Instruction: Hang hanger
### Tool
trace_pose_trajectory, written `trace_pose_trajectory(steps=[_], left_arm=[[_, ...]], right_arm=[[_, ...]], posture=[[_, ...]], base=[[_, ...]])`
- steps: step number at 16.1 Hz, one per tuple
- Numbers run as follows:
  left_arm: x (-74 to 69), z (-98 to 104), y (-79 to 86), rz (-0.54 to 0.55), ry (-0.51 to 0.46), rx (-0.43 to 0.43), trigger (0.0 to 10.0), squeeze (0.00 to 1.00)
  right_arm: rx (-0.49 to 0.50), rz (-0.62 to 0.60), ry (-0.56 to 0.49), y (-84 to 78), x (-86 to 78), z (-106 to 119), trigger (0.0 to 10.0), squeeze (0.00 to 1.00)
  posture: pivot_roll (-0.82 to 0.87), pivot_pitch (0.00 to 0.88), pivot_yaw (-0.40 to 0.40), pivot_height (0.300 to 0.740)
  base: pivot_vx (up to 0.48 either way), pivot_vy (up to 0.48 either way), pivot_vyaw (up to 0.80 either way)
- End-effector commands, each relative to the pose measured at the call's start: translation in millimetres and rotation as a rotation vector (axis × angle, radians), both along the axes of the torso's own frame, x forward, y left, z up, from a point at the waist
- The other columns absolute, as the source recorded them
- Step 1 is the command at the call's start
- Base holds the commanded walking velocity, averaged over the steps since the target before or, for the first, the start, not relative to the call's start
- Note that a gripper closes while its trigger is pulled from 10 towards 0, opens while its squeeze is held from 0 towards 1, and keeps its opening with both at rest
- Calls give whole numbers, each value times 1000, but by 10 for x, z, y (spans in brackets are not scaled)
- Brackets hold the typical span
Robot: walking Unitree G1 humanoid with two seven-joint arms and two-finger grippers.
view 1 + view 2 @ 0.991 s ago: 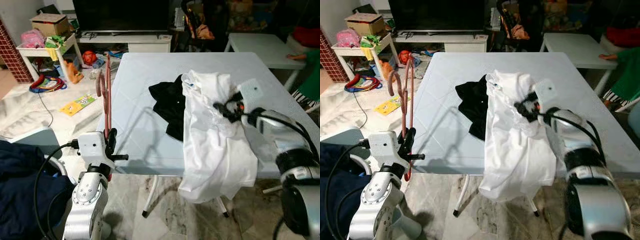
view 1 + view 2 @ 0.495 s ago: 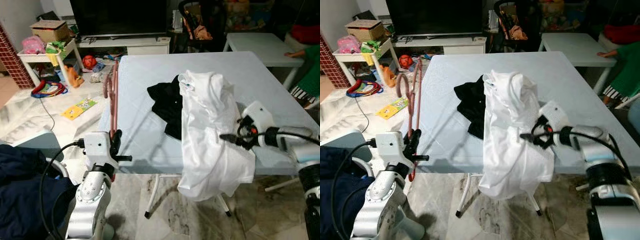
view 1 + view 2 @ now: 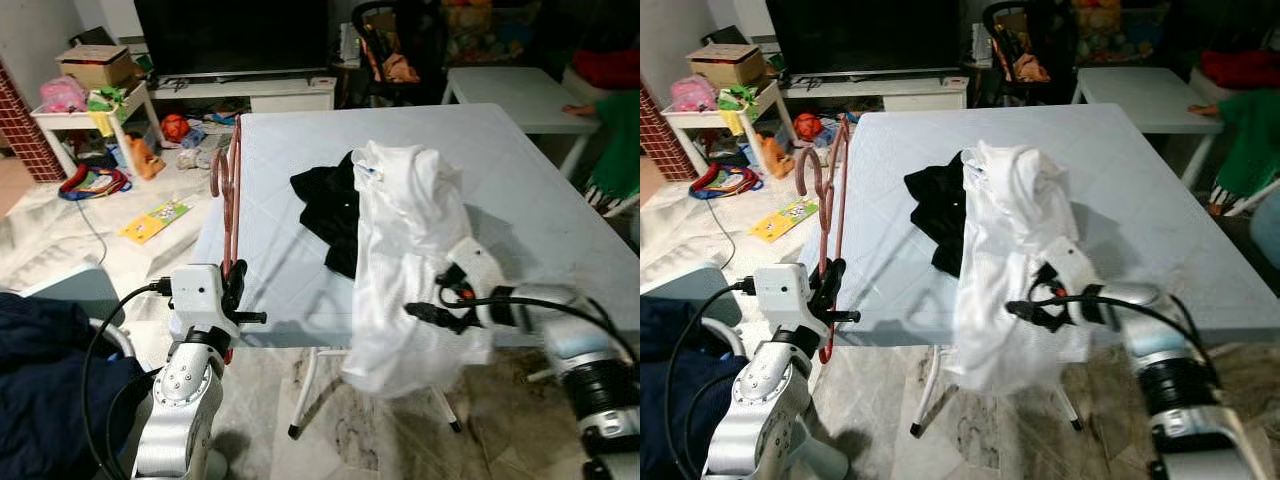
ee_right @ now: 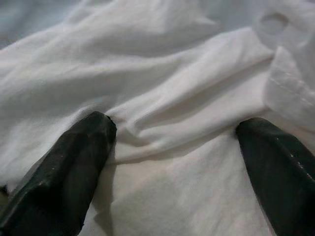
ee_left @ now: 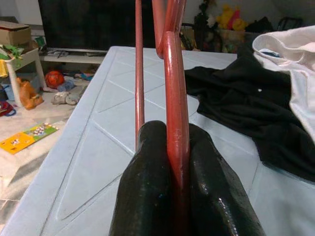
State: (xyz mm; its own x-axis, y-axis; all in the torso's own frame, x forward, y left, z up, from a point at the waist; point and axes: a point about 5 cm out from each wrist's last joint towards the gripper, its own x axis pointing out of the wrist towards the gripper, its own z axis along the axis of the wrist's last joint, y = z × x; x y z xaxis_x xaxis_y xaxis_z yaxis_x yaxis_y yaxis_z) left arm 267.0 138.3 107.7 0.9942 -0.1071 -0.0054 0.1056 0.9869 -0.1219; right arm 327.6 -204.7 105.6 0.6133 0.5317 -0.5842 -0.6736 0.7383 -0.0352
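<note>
left eye view: the left claw [image 3: 232, 283] sits at about 8 o'clock, off the near-left corner of the pale blue tabletop [image 3: 300, 270], clenched on a red hanger [image 3: 230, 205] that stands upright, hook at 12 o'clock. a white shirt [image 3: 415, 260] drapes over the tabletop's near edge, with a black garment [image 3: 325, 205] just beside it toward 9 o'clock. the right claw [image 3: 425, 312] at 4 o'clock presses against the hanging shirt.

left wrist view: both black fingers [image 5: 147, 191] are clamped tight on the hanger's red bar, with the black garment at 2 o'clock.

right wrist view: the right claw's fingers [image 4: 64, 167] are spread wide apart, released, with white shirt cloth bunched between them.
</note>
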Motion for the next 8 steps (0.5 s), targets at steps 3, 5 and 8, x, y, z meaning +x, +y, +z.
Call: trace_pose_trajectory(steps=[3, 5, 8], left_arm=[[15, 13, 0, -1, 0, -5, 10000, 0], [14, 5, 3, 2, 3, -7, 10000, 0], [14, 15, -9, 7, 2, -11, 10000, 0]], right_arm=[[-5, -113, 29, 161, -52, -228, 0, 0], [4, -205, -1, 211, -31, -281, 0, 0], [26, -346, -68, 165, 69, -236, 0, 0]], posture=[[-82, 0, 55, 740], [-81, 0, 52, 740], [-78, 0, 45, 740]], base=[[0, 0, 0], [0, 0, 0], [0, 0, 0]])
